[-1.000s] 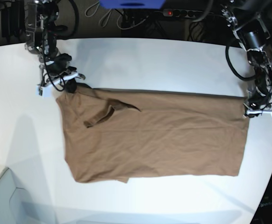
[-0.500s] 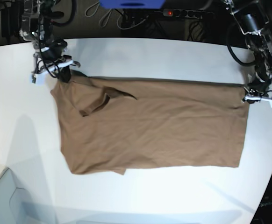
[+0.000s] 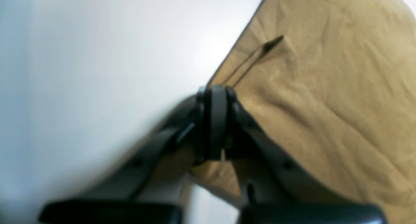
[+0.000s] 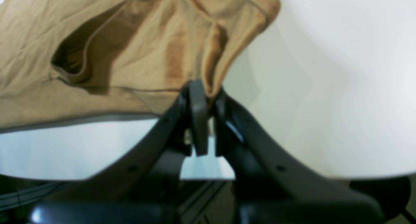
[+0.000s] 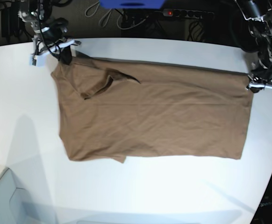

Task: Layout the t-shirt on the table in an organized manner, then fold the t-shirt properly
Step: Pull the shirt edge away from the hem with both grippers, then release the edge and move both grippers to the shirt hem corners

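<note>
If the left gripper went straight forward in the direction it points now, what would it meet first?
Most likely only more of the t-shirt: the left gripper is shut on its corner, and brown fabric lies directly ahead. Depth is unclear.

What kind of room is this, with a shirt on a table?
Probably a robotics lab: two black robot arms hold a plain brown t-shirt over a large white table, with cables and a power strip behind.

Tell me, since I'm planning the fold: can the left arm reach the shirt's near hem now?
Probably not yet: the left gripper is shut on the t-shirt at its far corner, so it must release first.
</note>
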Robot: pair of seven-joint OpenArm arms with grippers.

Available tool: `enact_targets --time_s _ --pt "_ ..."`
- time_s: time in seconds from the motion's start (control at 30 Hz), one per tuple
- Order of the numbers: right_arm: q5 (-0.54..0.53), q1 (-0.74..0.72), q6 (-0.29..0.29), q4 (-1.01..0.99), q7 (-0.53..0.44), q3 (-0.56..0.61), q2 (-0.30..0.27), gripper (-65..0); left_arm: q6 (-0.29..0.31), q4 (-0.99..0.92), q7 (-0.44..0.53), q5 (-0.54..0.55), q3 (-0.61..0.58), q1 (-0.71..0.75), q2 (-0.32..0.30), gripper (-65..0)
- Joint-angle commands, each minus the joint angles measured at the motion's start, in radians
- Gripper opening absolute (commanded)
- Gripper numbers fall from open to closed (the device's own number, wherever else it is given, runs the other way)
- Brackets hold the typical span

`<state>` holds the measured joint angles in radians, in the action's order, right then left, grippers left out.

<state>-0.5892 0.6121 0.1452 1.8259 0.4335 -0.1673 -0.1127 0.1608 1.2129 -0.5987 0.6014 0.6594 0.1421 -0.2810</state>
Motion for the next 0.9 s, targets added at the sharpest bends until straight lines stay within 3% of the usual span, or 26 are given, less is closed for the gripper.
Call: enact_targets --time_s 0.0,0.17,0.87 --pt "-0.010 0.015 0.011 0.018 -0.015 -0.004 0.006 -65.0 -0.046 -0.008 -0.111 -0.041 0.000 0.038 -0.021 -65.0" --pt "-0.008 0.044 0.011 0.010 -0.032 -0.022 0.040 -65.0 -0.046 0.043 -0.111 0.035 -0.003 0.096 -0.044 -65.0" --pt "-0.008 0.091 0.006 -0.024 -0.065 -0.028 0.092 -65.0 -0.046 0.064 -0.112 0.036 -0.007 0.127 -0.044 -64.1"
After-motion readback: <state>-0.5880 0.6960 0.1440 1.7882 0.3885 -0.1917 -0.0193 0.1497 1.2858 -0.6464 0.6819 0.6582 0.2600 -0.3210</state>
